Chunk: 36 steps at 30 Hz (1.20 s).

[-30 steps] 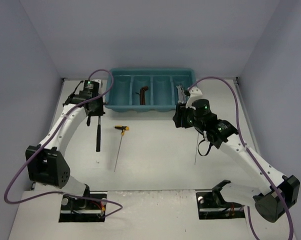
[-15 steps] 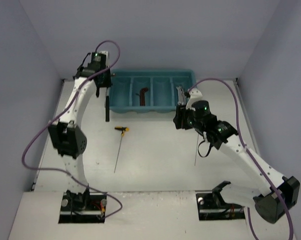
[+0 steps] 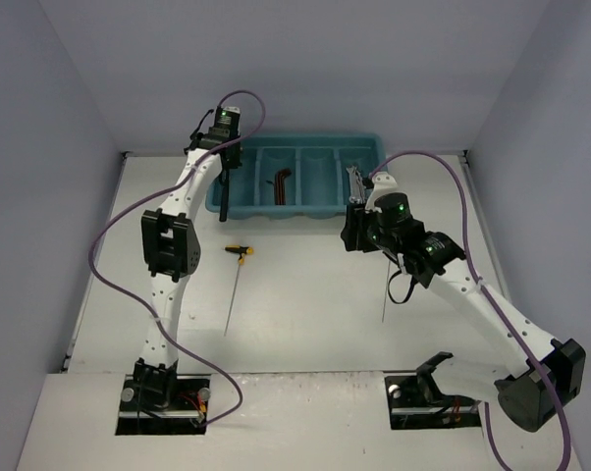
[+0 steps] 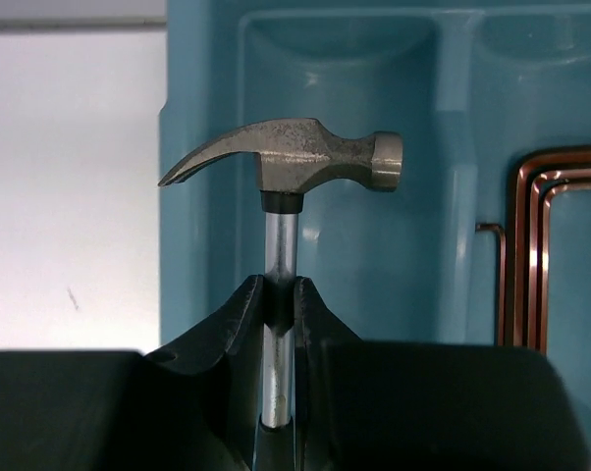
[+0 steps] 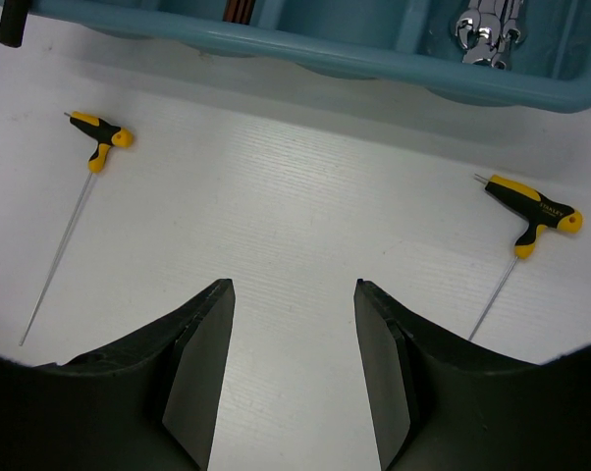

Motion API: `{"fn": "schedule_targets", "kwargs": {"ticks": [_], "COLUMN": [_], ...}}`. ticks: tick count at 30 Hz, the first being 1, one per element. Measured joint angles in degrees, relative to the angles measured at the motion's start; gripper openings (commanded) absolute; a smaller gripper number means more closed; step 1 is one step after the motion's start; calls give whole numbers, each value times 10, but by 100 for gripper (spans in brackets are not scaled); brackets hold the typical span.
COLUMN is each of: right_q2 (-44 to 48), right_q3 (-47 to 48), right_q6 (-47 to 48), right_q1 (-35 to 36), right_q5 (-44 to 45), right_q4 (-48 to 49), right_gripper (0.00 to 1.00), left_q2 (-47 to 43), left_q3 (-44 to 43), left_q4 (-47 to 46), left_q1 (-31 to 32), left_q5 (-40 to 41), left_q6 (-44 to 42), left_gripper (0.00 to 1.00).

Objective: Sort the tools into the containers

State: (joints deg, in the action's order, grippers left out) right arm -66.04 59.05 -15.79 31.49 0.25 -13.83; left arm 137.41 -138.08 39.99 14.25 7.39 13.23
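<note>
My left gripper (image 3: 224, 165) is shut on the steel shaft of the black-handled hammer (image 3: 223, 199), just below the head. In the left wrist view the gripper (image 4: 279, 292) holds the hammer (image 4: 294, 157) above the leftmost compartment of the teal tray (image 4: 202, 98). Dark reddish-brown hex keys (image 4: 531, 245) lie in the second compartment (image 3: 281, 183). Silver wrenches (image 3: 354, 180) lie in the rightmost one. My right gripper (image 5: 294, 285) is open and empty above the table, just in front of the tray (image 3: 305, 211). Two yellow-black T-handle drivers lie on the table: one left (image 5: 99, 132), one right (image 5: 533, 211).
The left T-handle driver (image 3: 240, 253) lies with its thin shaft running toward the near edge. The other driver's shaft (image 3: 385, 302) shows beside my right arm. The hammer's handle end (image 5: 11, 20) hangs over the tray's front left corner. Grey walls close in the table.
My left arm has carried the hammer back and to the right, over the tray's left end. My right arm has barely moved.
</note>
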Motion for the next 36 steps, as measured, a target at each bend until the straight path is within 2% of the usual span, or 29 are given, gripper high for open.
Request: {"fn": "schedule_targets", "kwargs": {"ticks": [10, 12, 15, 20, 23, 29, 36], "right_q2": [-1, -1, -1, -1, -1, 0, -5], "right_q3": [0, 0, 0, 0, 0, 0, -34], "right_q6": [-7, -8, -8, -9, -9, -17, -74], "right_q1": [-1, -1, -1, -1, -1, -1, -52], "right_q5": [0, 0, 0, 3, 7, 33, 63], "right_q4": [-13, -18, -24, -38, -45, -57, -72], "right_gripper": [50, 50, 50, 50, 50, 50, 50], "left_q2": [46, 55, 65, 67, 66, 34, -131], "left_q3": [10, 10, 10, 24, 41, 77, 143], "left_q4": [-70, -81, -98, -142, -170, -191, -168], "left_q1": [9, 9, 10, 10, 10, 10, 16], "left_q5": [20, 22, 23, 27, 28, 24, 8], "left_q6": [-25, -27, -31, -37, -39, -37, -21], "left_gripper": [0, 5, 23, 43, 49, 54, 63]}}
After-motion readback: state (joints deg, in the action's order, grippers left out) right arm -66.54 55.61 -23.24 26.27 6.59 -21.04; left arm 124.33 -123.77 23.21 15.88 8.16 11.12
